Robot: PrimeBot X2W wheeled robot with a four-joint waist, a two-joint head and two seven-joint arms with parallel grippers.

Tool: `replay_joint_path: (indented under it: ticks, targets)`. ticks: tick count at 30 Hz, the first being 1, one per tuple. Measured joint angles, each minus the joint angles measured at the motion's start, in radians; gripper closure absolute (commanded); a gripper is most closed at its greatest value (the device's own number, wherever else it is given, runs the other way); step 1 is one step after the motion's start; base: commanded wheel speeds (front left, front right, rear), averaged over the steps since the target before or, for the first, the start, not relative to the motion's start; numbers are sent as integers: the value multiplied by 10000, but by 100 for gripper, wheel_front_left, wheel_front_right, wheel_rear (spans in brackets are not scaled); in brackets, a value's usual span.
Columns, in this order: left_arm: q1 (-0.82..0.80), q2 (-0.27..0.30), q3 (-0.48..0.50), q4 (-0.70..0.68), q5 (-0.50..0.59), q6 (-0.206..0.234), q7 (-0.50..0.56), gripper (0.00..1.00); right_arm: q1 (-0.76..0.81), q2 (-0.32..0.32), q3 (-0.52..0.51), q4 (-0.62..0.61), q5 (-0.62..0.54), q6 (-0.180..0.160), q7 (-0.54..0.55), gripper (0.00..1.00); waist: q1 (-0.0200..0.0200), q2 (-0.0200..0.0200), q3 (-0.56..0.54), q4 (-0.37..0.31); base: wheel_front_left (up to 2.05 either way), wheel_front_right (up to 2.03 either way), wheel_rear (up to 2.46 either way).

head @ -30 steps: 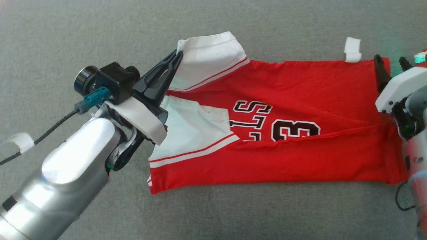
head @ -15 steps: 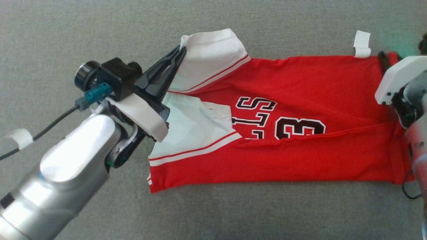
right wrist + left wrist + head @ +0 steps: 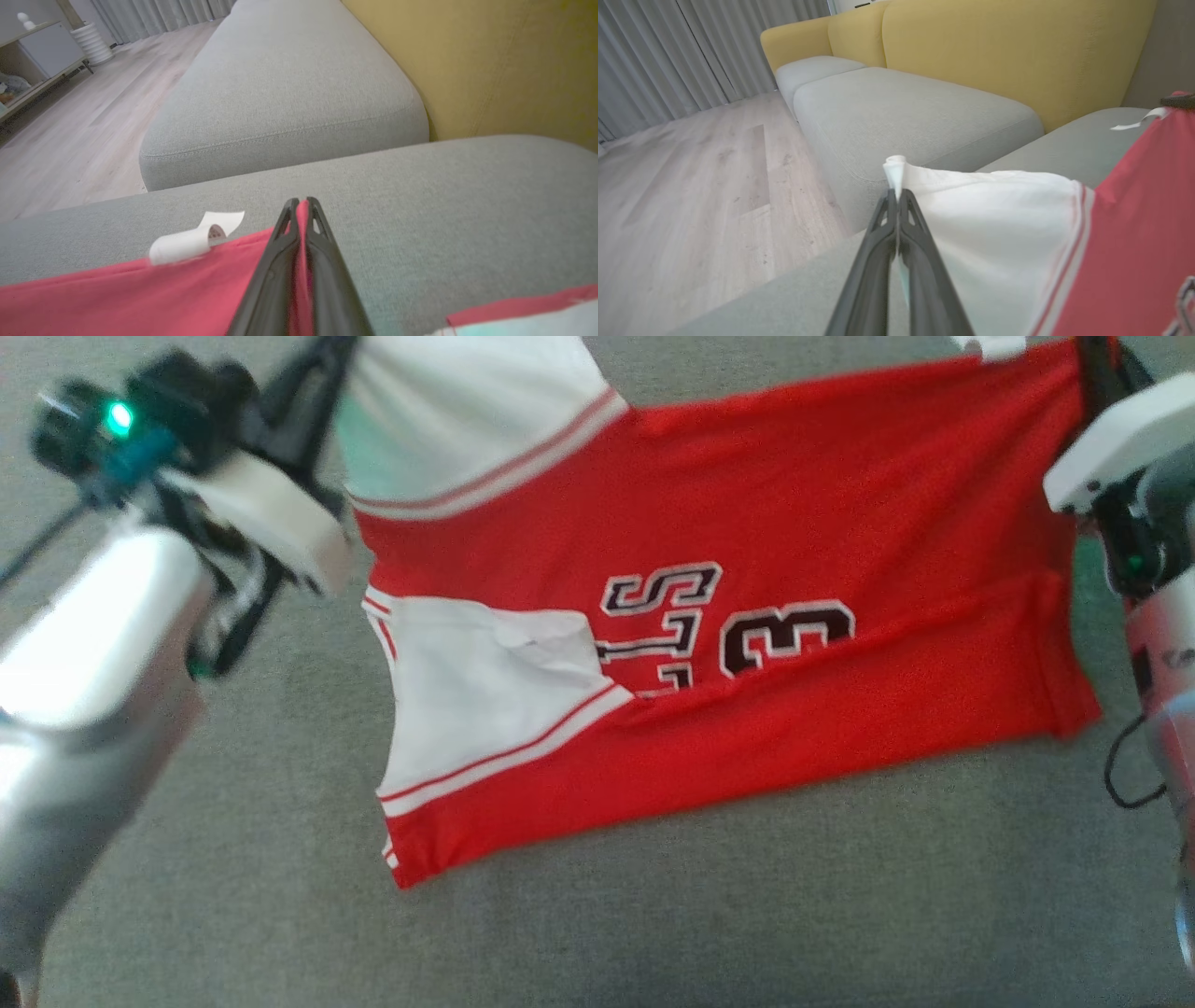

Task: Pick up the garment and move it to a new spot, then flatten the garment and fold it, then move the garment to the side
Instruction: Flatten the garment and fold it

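Cloth first: the garment (image 3: 747,523) lies with its near edge on the grey cushion (image 3: 653,933), while its far edge is raised between my two grippers. Its long axis runs left to right across me, sleeves to my left, hem to my right. The left gripper (image 3: 896,193) is pinched tight on the far white sleeve (image 3: 985,219). The right gripper (image 3: 301,203) is pinched on the red hem corner. The cloth drapes toward me from both sets of fingers, so I judge the fold must carry that far edge over onto the near one, both arms together. Count: one garment, two sleeves, two grippers, one curl of white label on the far edge just left of the hem corner, then the yellow backrest (image 3: 490,70).
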Motion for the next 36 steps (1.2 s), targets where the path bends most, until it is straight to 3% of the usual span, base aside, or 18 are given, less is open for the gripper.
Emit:
replay_joint_path:
  ticks: [11, 20, 28, 36]
  targets:
    - [-1941, -752, -2, 2805, 639, -485, -1202, 100, -828, 255, 479, -29, 941, 0, -1020, 100, 1, 0, 352, -370, 0, 0, 0]
    - [-2209, -1306, -194, 3879, 963, -838, -1939, 100, -903, 104, 966, 84, 1661, 0, -1289, 100, 0, 0, 147, -222, 0, 0, 0]
    - [-1048, -1152, -564, 3545, 704, -1269, -2038, 100, 133, -479, 1825, 21, 2360, 0, -909, 100, -1, 0, -490, -45, 0, 0, 0]
    - [610, -274, -1795, 1511, 474, -1442, -435, 100, 1443, -1363, 3103, -380, 2874, 0, 222, 100, -2, 0, -1314, 128, 0, 0, 0]
